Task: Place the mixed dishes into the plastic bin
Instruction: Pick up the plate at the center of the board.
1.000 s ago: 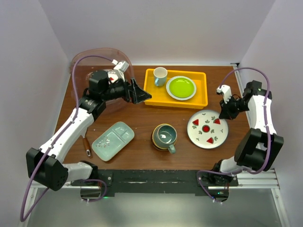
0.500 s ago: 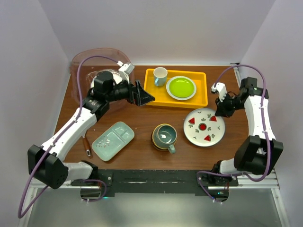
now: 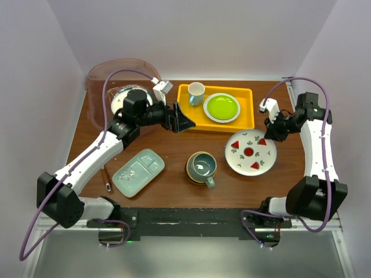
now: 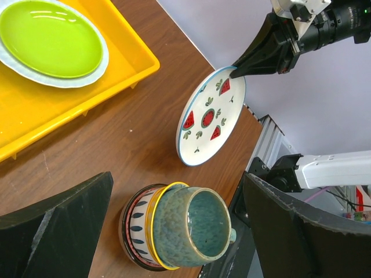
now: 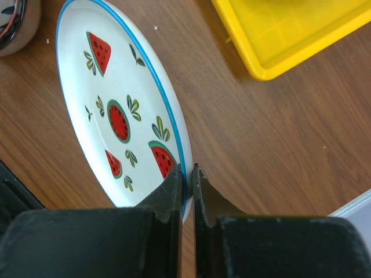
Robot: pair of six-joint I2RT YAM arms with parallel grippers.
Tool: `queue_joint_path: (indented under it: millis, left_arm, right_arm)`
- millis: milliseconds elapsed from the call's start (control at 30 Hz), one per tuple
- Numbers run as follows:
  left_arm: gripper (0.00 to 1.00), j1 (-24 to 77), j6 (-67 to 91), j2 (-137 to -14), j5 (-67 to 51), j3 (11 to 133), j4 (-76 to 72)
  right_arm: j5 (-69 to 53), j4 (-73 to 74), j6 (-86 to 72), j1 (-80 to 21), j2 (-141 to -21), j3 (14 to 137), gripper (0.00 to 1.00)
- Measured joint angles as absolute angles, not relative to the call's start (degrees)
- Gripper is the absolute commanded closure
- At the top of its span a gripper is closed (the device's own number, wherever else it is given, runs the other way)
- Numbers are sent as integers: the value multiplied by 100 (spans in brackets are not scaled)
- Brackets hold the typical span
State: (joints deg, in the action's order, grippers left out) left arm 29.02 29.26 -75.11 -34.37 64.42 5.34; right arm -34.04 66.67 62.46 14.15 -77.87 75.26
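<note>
- The right gripper (image 5: 186, 174) was pressed together on the rim of the watermelon plate (image 5: 116, 116), one finger above the blue edge and one below it.
- It held the plate's far right edge. The left wrist view suggested that edge was raised and the plate tilted; I could not tell whether the opposite edge touched the table.
- The plate sat at the right of the table, near the front corner of the yellow tray (image 3: 246, 124).
- The plastic bin (image 3: 95, 87) stood in the far left corner, well apart from the plate, with the yellow tray and the left arm between them.
- The left gripper (image 3: 181, 120) hung with its fingers spread wide and holding nothing, just beside the yellow tray's left end and much nearer the bin than the right gripper.
- The coming move probably turned on that gap: the plate had to travel leftward and away across the whole table.
- The teal mug (image 3: 202, 166) in its striped bowl (image 4: 136, 229) and the divided tray (image 3: 138, 172) lay on the table, not yet binned.
</note>
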Motion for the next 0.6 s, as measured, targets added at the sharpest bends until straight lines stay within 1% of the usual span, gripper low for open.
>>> queue_joint_path:
  millis: [600]
  left_arm:
    - [0,3299,2744,-7627,-3079,6442,392]
  right_arm:
    - [-3448,6801,6265,1365,-7754,7660,100]
